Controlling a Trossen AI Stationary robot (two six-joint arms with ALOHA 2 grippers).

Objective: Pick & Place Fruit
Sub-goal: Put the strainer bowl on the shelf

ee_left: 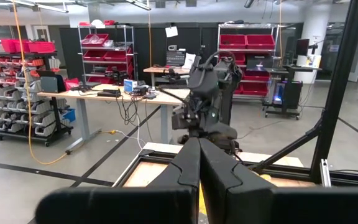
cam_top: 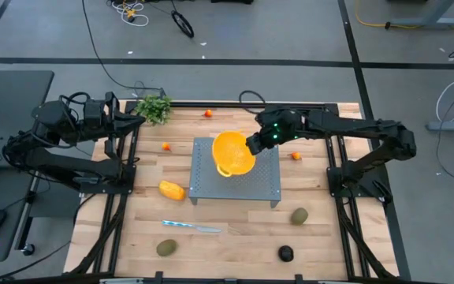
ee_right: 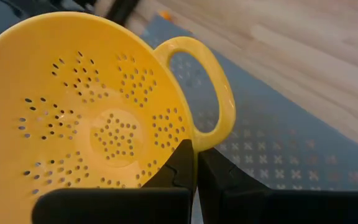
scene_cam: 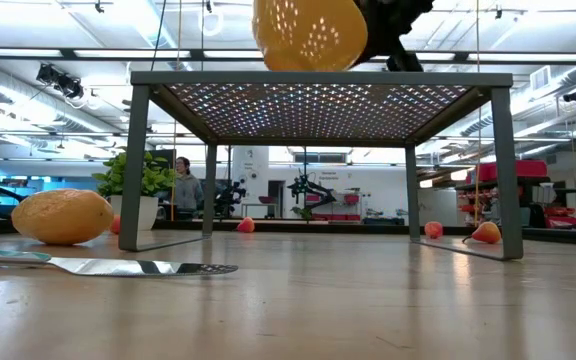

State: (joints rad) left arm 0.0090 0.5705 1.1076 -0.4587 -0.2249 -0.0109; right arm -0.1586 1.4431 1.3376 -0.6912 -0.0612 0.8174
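High view: a yellow colander (cam_top: 233,153) was gripped at its rim by the closed right gripper (cam_top: 252,143) above the perforated grey stand (cam_top: 263,184); fruit was scattered on the table (cam_top: 235,244) around it, oblong one (cam_top: 172,190) left of the stand. Low view: colander (scene_cam: 309,32) was seen above the stand top. Left wrist view: left gripper (ee_left: 199,163) was closed, empty, raised at the table's left edge. Right wrist view: fingers (ee_right: 178,167) were clamped on the colander rim.

The left gripper (ee_left: 199,163) is pointing out over the table's far edge (ee_left: 166,151), fingers pressed together. The right arm (ee_left: 207,99) is standing just beyond. Behind it, desks (ee_left: 98,94) and shelves (ee_left: 244,43) with red bins are lining the room.
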